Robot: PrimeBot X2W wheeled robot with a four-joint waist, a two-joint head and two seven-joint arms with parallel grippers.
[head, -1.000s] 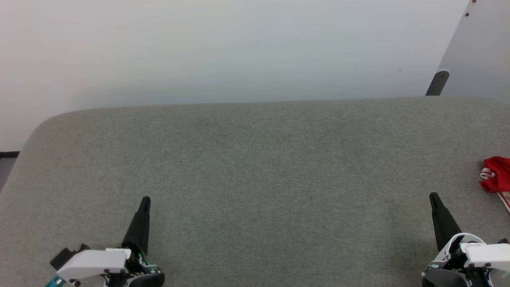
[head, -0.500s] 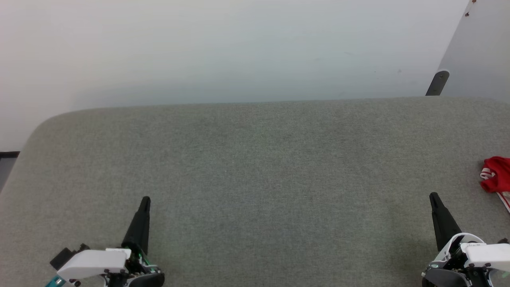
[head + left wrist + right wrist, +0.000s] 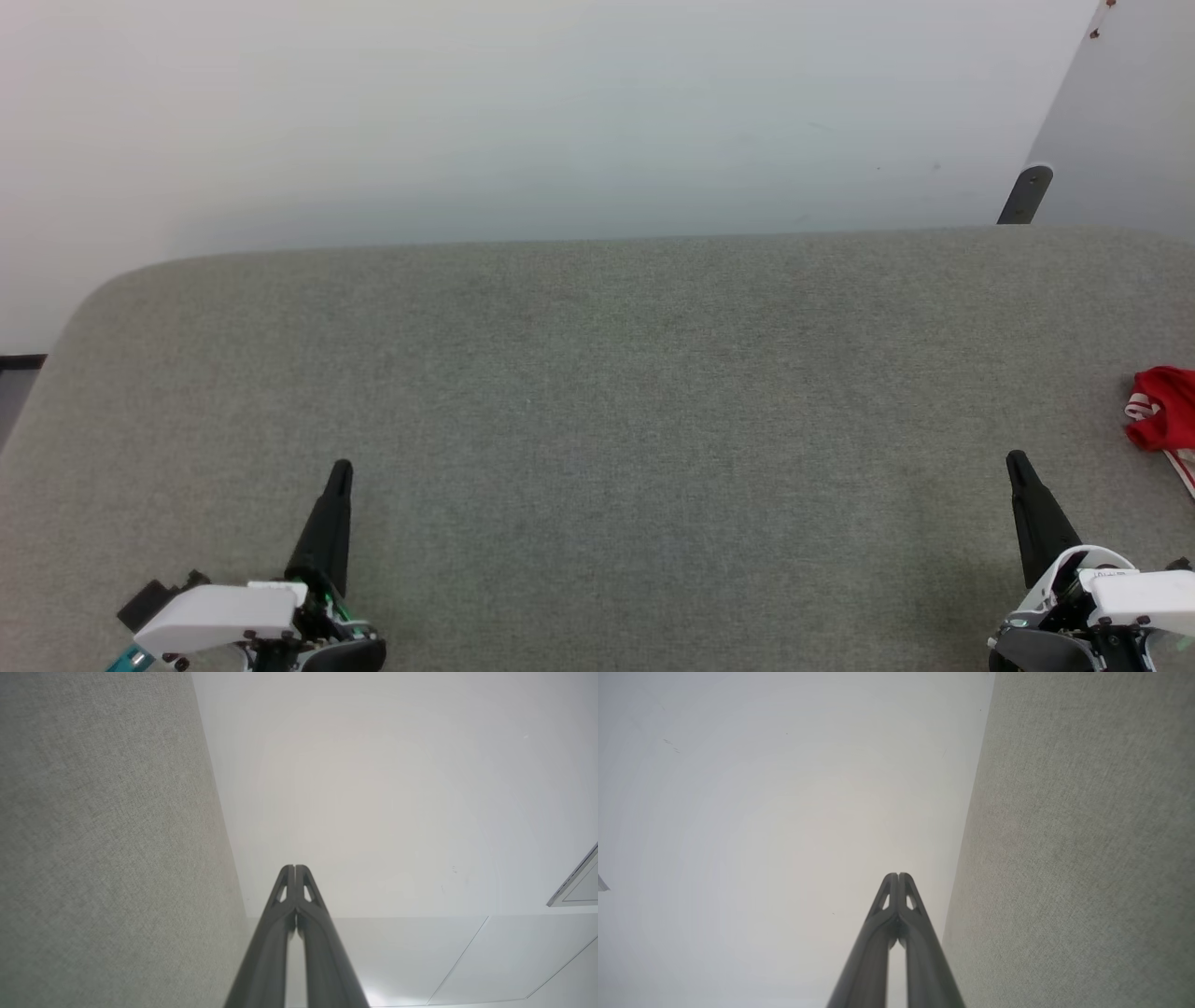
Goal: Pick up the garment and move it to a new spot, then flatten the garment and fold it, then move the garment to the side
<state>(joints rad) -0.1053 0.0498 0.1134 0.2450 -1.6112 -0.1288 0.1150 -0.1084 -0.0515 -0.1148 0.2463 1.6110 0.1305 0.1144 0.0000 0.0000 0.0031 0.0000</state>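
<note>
Head view: garment (image 3: 1162,409), bright red with white stripes, bunched at the right edge of grey fabric surface (image 3: 597,392). Left gripper (image 3: 340,471), front edge towards left corner, fingers pressed together, empty. Right gripper (image 3: 1017,464), front edge near garment, not touching it, fingers pressed together, empty.

The grey pad (image 3: 597,392) is lying open from its rounded left corner to the right edge. It is giving wide room between the left gripper (image 3: 341,467) and the right gripper (image 3: 1016,459), both standing low at the near side with fingers pressed together. The garment (image 3: 1162,409) is bunching at the far right, beyond the right gripper and apart from it. The wall (image 3: 560,112) is closing off the far side, and a dark post (image 3: 1025,194) is rising behind the far right edge.
</note>
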